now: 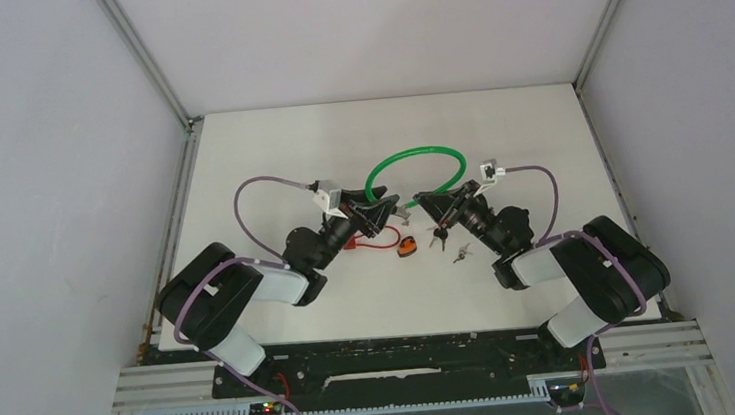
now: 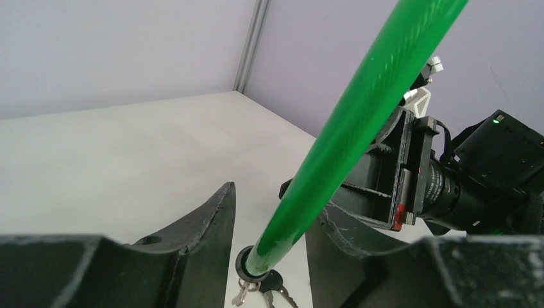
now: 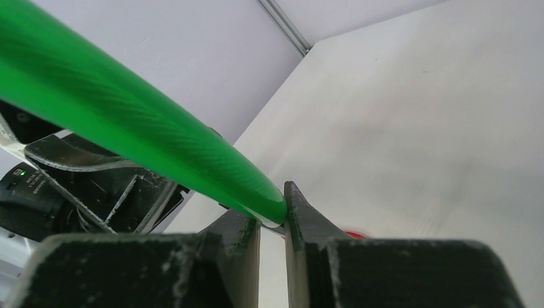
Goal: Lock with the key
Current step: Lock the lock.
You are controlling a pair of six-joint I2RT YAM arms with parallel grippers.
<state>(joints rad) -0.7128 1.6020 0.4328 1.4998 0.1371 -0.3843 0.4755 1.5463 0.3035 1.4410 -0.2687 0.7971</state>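
Green cable is pinched at its end by the closed right fingers. The left fingers stand apart around the other end, keys just below. Lettering on the camera lens is unreadable. Only the top view shows an orange tag on the surface.

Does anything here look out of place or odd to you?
Nothing looks broken or spilled. The one oddity: the cable stands in an arch off the table, its end pinched in the right fingers while the left fingers sit open around it. Some keys and an orange tag lie loose nearby, held by neither.
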